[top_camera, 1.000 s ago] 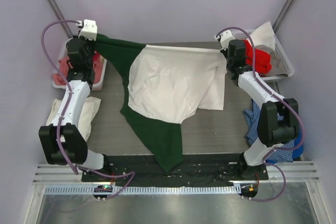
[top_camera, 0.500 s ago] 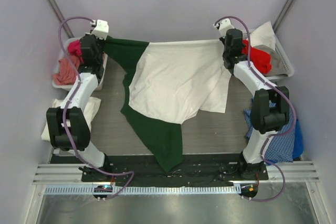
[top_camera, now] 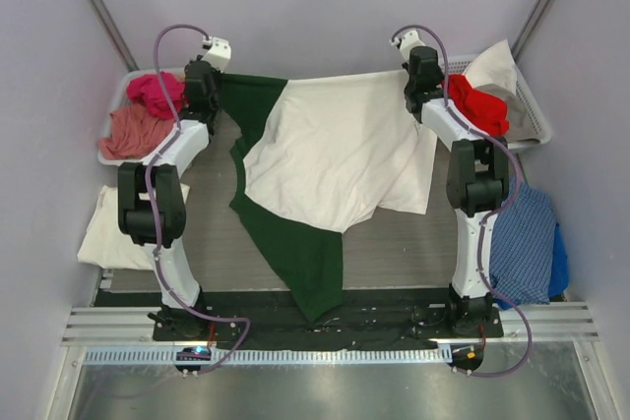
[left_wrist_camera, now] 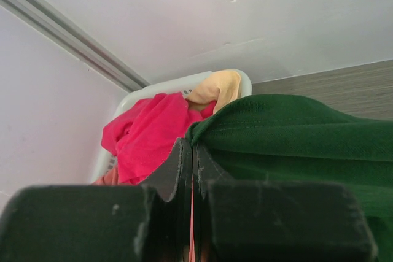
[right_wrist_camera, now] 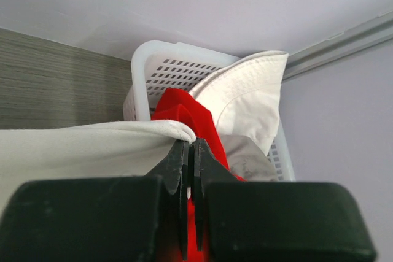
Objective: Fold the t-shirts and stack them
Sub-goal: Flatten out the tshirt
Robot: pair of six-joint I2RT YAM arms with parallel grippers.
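spread step: left gripper (left_wrist_camera: 192, 151) pinches green part of tee (left_wrist_camera: 295, 139), right gripper (right_wrist_camera: 191, 151) pinches cream part (right_wrist_camera: 80, 145), along bench (top_camera: 413, 243) far edge; next probably needs it laid flat.

left tool (left_wrist_camera: 191, 146): pinched shut; right tool (right_wrist_camera: 191, 145): pinched shut; 2 arms: extended forward

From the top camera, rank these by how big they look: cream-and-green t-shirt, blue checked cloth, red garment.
1. cream-and-green t-shirt, clearly largest
2. blue checked cloth
3. red garment, smallest

Green pt and cream pt joined in one tee (top_camera: 325, 150).
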